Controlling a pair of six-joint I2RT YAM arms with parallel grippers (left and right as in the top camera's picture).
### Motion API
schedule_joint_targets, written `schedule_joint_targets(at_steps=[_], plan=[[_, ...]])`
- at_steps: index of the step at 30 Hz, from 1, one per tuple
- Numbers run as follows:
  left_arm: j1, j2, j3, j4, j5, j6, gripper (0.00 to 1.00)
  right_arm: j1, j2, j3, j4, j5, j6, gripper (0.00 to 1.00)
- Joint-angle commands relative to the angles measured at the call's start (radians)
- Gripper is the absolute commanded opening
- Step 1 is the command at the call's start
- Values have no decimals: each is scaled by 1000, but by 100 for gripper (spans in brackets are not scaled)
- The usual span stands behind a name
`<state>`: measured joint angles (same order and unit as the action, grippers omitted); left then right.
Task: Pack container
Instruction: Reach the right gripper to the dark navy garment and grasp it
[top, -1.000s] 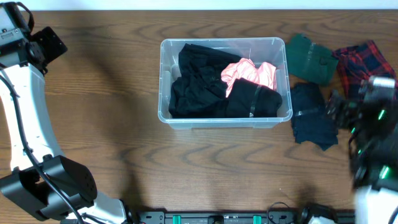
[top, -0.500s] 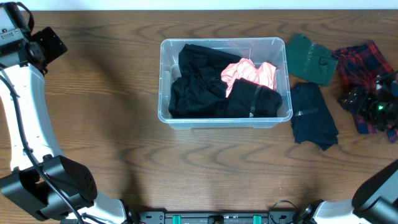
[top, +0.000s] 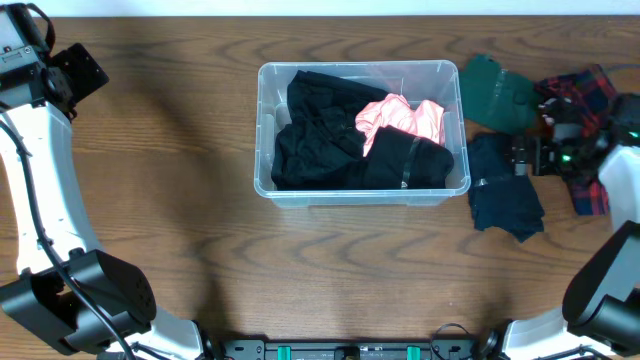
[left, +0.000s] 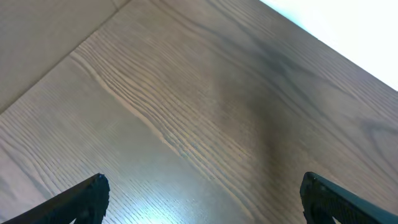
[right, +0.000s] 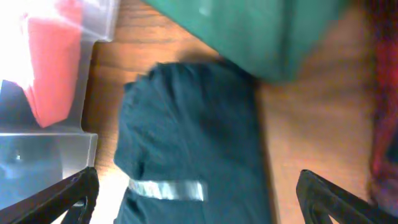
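The clear container (top: 263, 150) sits mid-table with black clothes (top: 315, 130) and a pink garment (top: 402, 118) inside. Just right of it lies a folded navy garment (top: 505, 200), beyond it a green garment (top: 497, 92) and a red plaid one (top: 585, 95). My right gripper (top: 522, 156) hovers open over the navy garment's upper edge. In the right wrist view the navy garment (right: 199, 137) lies between the wide fingers of that gripper (right: 196, 199), with the container's corner (right: 68, 143) at left. My left gripper (left: 202, 199) is open over bare wood at the far left (top: 78, 68).
The wooden table (top: 180, 230) runs around the container. In the right wrist view the green garment (right: 249, 31) lies above the navy one and the plaid cloth (right: 387, 93) shows at the right edge. The left arm's base (top: 90, 300) stands at the front left.
My right arm has swung from the front right edge leftward and now hangs over the navy garment. The left arm and the clothes have not moved.
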<state>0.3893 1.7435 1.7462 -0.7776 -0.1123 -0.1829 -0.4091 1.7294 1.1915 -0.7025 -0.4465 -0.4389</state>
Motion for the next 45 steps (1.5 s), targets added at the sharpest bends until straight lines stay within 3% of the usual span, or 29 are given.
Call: schedule_joint_targets(at_steps=[1, 22, 23, 29, 35, 38, 45], plan=[[3, -3, 3, 0, -12, 3, 98, 42, 27, 18, 5, 92, -83, 99], [3, -3, 3, 0, -12, 3, 98, 52, 276, 17, 52, 226, -71, 99], [3, -3, 3, 0, -12, 3, 98, 53, 286, 17, 51, 226, -70, 97], [3, -3, 3, 0, -12, 3, 98, 53, 297, 18, 37, 226, -47, 46], [3, -3, 3, 0, -12, 3, 98, 53, 277, 21, 25, 226, -14, 11], [3, -3, 3, 0, -12, 3, 98, 54, 246, 44, -5, 226, 29, 1], [3, -3, 3, 0, -12, 3, 98, 74, 71, 168, -137, 171, 189, 1]])
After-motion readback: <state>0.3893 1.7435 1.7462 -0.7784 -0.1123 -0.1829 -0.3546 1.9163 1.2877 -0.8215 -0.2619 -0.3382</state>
